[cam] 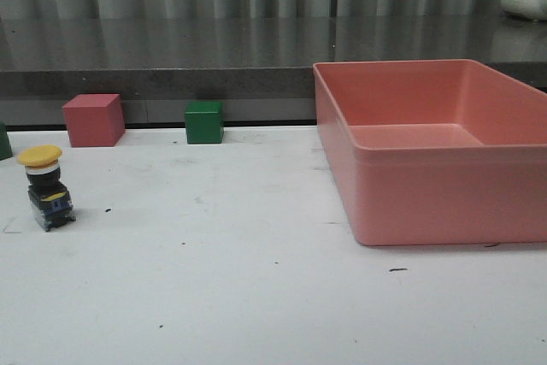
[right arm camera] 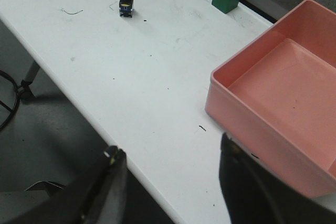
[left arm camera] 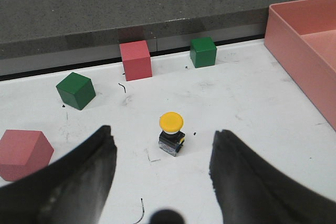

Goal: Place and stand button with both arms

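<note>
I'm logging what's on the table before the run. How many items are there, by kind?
Pink cubes: 2, one by the back edge, one nearer the left gripper
Green cubes: 2, one near the bin, one farther from it
Push button: 1, standing upright
Pink bin: 1
Total: 6

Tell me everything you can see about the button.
The button is a small push button: yellow-orange mushroom cap, black collar, blocky black base with blue and yellow marks. It looks like plastic. It stands upright, cap up, on the white table, at its left side. Nothing else touches it; no gripper holds it.
</note>
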Robot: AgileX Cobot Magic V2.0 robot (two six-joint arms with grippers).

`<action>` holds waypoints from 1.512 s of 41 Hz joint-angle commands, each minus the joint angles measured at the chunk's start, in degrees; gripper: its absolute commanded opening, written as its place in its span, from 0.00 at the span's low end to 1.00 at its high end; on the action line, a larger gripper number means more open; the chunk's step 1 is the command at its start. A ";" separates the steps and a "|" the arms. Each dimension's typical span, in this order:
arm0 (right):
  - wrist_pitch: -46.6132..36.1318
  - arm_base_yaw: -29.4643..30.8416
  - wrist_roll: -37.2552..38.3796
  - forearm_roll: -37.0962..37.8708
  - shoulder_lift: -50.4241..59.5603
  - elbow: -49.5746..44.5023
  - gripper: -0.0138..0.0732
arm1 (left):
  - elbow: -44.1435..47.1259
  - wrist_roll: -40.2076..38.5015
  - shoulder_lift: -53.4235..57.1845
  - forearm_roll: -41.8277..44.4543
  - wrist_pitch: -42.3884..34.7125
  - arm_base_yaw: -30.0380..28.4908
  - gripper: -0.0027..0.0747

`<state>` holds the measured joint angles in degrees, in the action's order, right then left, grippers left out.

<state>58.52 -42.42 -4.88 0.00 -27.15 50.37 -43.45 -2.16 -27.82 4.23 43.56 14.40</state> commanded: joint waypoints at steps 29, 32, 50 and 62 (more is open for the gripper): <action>-3.23 0.24 -0.42 0.00 -0.19 1.22 0.02 | -1.28 -0.01 -0.35 -1.25 -4.51 -0.16 0.01; -3.23 0.24 -0.42 0.00 -0.19 1.22 0.02 | -1.28 -0.01 -0.35 -1.25 -4.51 -0.16 0.01; -3.23 0.24 -0.42 0.00 -0.19 1.22 0.02 | 6.80 -0.01 5.40 -1.78 -17.23 -4.83 0.01; -3.23 0.24 -0.42 0.00 -0.19 1.22 0.02 | 27.23 -0.01 18.72 -1.66 -39.34 -10.86 0.01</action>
<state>59.03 -42.42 -4.88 0.00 -27.15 50.37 -18.67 -2.04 -11.48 2.91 14.58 4.26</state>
